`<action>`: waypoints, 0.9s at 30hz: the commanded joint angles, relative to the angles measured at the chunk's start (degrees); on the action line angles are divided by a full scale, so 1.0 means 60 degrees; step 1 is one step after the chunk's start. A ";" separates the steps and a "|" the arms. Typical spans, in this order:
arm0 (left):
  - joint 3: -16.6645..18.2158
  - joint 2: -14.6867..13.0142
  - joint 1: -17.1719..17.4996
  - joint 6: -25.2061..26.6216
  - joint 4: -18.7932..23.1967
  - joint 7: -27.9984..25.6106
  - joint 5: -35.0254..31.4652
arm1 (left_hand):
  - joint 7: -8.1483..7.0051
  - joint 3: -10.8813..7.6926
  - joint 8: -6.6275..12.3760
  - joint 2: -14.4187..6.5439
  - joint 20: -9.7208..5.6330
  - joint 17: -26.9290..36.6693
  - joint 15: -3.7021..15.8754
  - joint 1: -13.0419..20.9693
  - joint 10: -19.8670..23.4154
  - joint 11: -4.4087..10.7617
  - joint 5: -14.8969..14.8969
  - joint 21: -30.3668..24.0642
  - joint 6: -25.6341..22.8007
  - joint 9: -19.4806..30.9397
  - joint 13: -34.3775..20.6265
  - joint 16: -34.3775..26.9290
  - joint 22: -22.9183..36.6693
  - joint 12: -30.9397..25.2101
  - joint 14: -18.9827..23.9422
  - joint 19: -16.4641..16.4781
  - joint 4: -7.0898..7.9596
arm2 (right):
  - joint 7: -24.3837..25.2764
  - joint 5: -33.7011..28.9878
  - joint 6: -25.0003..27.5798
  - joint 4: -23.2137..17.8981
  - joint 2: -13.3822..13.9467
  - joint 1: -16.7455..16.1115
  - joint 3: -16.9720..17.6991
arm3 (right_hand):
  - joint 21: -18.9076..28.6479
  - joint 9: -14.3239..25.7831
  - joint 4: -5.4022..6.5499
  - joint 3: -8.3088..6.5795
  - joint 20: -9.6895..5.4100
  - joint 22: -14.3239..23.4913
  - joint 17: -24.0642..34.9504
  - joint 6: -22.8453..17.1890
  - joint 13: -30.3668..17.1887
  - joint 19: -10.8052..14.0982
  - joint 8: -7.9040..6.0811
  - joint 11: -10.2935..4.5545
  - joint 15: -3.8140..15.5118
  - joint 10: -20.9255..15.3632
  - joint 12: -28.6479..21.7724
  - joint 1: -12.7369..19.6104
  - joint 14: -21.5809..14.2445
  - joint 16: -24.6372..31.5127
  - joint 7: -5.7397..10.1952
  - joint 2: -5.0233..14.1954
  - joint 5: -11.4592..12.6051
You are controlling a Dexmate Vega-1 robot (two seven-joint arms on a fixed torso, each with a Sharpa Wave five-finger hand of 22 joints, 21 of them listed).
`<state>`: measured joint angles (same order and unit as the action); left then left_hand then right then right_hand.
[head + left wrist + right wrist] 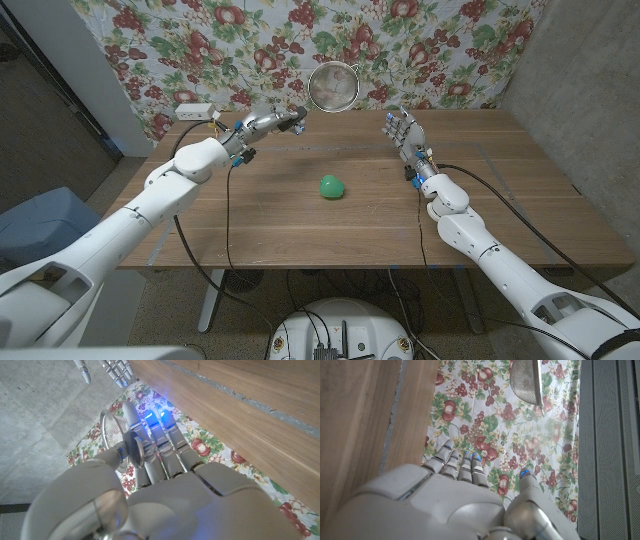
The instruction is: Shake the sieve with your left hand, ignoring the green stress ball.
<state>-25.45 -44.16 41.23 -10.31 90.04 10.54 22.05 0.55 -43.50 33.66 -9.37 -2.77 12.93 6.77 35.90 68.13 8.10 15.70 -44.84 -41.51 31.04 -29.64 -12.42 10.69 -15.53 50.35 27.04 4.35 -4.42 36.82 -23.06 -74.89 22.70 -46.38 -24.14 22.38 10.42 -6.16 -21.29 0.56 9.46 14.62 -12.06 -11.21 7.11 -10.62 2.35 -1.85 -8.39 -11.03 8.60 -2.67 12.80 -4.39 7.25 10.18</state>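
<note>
A round metal sieve [333,87] hangs in the air above the table's far edge, in front of the floral cloth. My left hand [275,122] grips its handle, fingers closed around it. In the left wrist view the sieve [112,430] sits just past my left hand [165,475], its mesh bowl on edge. The green stress ball [331,187] lies on the wooden table [500,180] near the middle, apart from both hands. My right hand [407,135] stands upright at the right with fingers spread and nothing in it. From the right wrist view the sieve [525,380] shows beyond my right hand [465,495].
A white box [195,112] with a cable sits at the table's back left corner. The floral cloth [450,50] hangs right behind the table. Black cables [228,230] drape over the front edge. A blue bin [40,225] stands on the floor at left.
</note>
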 commanded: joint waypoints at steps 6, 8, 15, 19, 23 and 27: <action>0.0107 -0.0561 -0.0025 0.4568 0.1747 -0.1090 0.0788 | 0.0112 -0.0111 0.0093 -0.0266 -0.0324 0.0007 0.1105 0.0119 0.0647 0.0394 0.0034 -0.0112 -0.0343 -0.0019 0.0132 -0.0123 -0.0004 0.0035 0.0229 0.0153 -0.0061 | 0.0036 -0.0024 0.0015 0.0072 -0.0058 0.0036 -0.0031 | -0.0083 -0.0014 -0.0039 -0.0071 -0.0009 0.0041 -0.0010 -0.0069 -0.0018 0.0111 -0.0045 0.0041 -0.0029 -0.0043 -0.0051 0.0047 0.0033 0.0032 -0.0015 0.0132 -0.0008; 0.0074 -0.0606 -0.0140 0.5162 0.1853 -0.1113 0.0982 | 0.0162 -0.0136 0.0102 -0.0284 -0.0317 0.0003 0.1104 0.0151 0.0621 0.0389 0.0027 -0.0133 -0.0378 -0.0031 0.0177 -0.0127 -0.0003 0.0075 0.0249 0.0183 -0.0102 | 0.0029 -0.0020 0.0005 0.0084 -0.0069 0.0044 -0.0032 | -0.0092 -0.0014 -0.0040 -0.0073 -0.0003 0.0041 -0.0013 -0.0067 -0.0018 0.0111 -0.0044 0.0036 -0.0026 -0.0045 -0.0052 0.0048 0.0035 0.0032 -0.0010 0.0132 -0.0008; -0.0079 -0.0697 -0.0494 0.6404 0.1976 -0.1143 0.1405 | 0.0301 -0.0184 0.0134 -0.0312 -0.0323 -0.0005 0.1077 0.0198 0.0660 0.0338 0.0006 -0.0171 -0.0384 0.0012 0.0279 -0.0132 -0.0001 0.0123 0.0289 0.0225 -0.0152 | 0.0022 -0.0038 0.0028 0.0116 -0.0084 0.0091 -0.0054 | -0.0120 -0.0014 -0.0043 -0.0078 -0.0011 0.0042 -0.0021 -0.0064 -0.0018 0.0122 -0.0043 0.0027 -0.0030 -0.0051 -0.0054 0.0047 0.0041 0.0030 -0.0018 0.0132 -0.0008; -0.0145 -0.0735 -0.0601 0.6663 0.1972 -0.1144 0.1532 | 0.0321 -0.0202 0.0134 -0.0315 -0.0327 -0.0009 0.1068 0.0208 0.0645 0.0329 -0.0009 -0.0188 -0.0400 0.0001 0.0329 -0.0131 -0.0001 0.0158 0.0304 0.0241 -0.0159 | 0.0020 -0.0041 0.0032 0.0134 -0.0095 0.0111 -0.0060 | -0.0135 -0.0014 -0.0046 -0.0081 -0.0012 0.0042 -0.0026 -0.0062 -0.0018 0.0129 -0.0042 0.0031 -0.0028 -0.0052 -0.0055 0.0049 0.0039 0.0031 -0.0023 0.0132 -0.0008; -0.0218 -0.0780 -0.0689 0.6815 0.1972 -0.1132 0.1598 | 0.0349 -0.0211 0.0131 -0.0314 -0.0322 -0.0012 0.1057 0.0209 0.0680 0.0317 -0.0024 -0.0205 -0.0405 -0.0006 0.0350 -0.0131 0.0000 0.0156 0.0317 0.0257 -0.0155 | 0.0018 -0.0045 0.0043 0.0138 -0.0099 0.0123 -0.0067 | -0.0151 -0.0014 -0.0048 -0.0083 -0.0008 0.0042 -0.0031 -0.0059 -0.0018 0.0136 -0.0041 0.0051 -0.0026 -0.0053 -0.0055 0.0049 0.0039 0.0031 -0.0029 0.0131 -0.0008; -0.0256 -0.0808 -0.0720 0.6792 0.1950 -0.1114 0.1638 | 0.0356 -0.0223 0.0140 -0.0315 -0.0323 -0.0015 0.1058 0.0214 0.0672 0.0328 -0.0037 -0.0215 -0.0402 0.0010 0.0374 -0.0129 0.0000 0.0172 0.0324 0.0256 -0.0157 | 0.0020 -0.0048 0.0040 0.0135 -0.0101 0.0123 -0.0067 | -0.0165 -0.0014 -0.0048 -0.0085 -0.0009 0.0042 -0.0034 -0.0060 -0.0018 0.0143 -0.0041 0.0038 -0.0031 -0.0039 -0.0050 0.0048 0.0039 0.0031 -0.0021 0.0131 -0.0008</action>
<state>-26.11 -48.24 38.26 26.03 101.12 4.02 30.10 2.47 -44.31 34.14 -9.54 -2.77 12.78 7.06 35.74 69.09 7.15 15.71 -45.80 -43.43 30.96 -27.34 -12.75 10.69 -14.58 51.70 28.07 3.53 -4.31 36.61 -22.97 -74.20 22.20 -45.84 -24.45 21.52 10.42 -6.40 -21.53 0.41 9.45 14.37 -12.06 -11.21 7.57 -10.62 2.35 -1.85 -8.38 -11.03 8.60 -2.67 12.80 -4.39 7.25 10.18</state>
